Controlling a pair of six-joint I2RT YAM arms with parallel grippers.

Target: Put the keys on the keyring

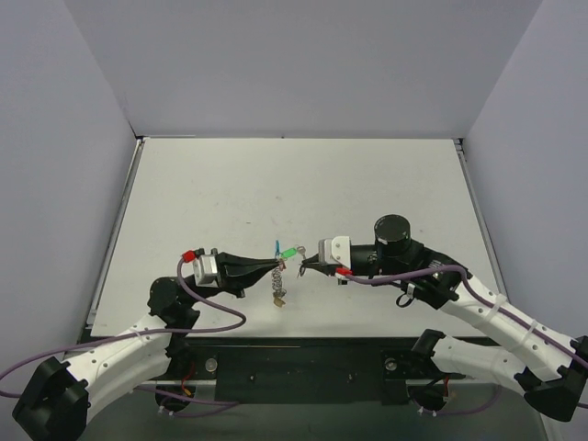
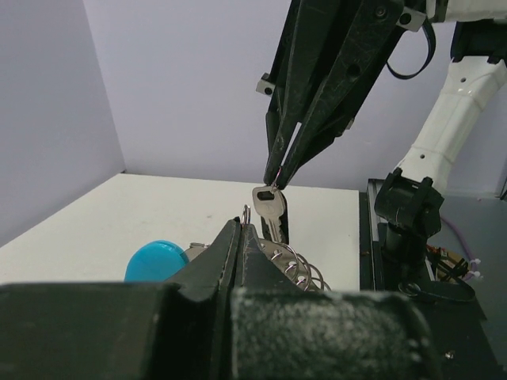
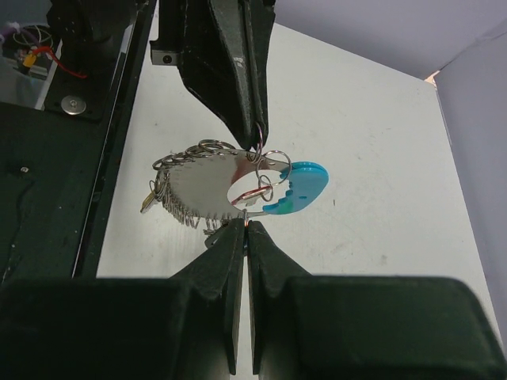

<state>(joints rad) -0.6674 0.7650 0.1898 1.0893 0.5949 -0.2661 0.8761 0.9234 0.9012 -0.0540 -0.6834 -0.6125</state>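
Note:
In the top view my left gripper (image 1: 278, 266) and right gripper (image 1: 301, 266) meet tip to tip above the near middle of the table. The left gripper (image 2: 242, 226) is shut on a small ring of the keyring (image 2: 305, 269), whose silvery coil hangs below (image 1: 278, 289) and whose blue tag (image 2: 156, 260) shows above. The right gripper (image 3: 248, 226) is shut on a silver key (image 2: 269, 210), held just beyond the left tips. A green tag (image 1: 290, 252) shows between the grippers. In the right wrist view the key (image 3: 206, 186) sits in front of the coil (image 3: 190, 152) and blue tag (image 3: 307, 184).
The white table (image 1: 303, 184) is walled by grey panels on three sides. A black strip (image 1: 303, 363) with the arm bases runs along the near edge. Purple cables (image 1: 220, 317) loop beside both arms.

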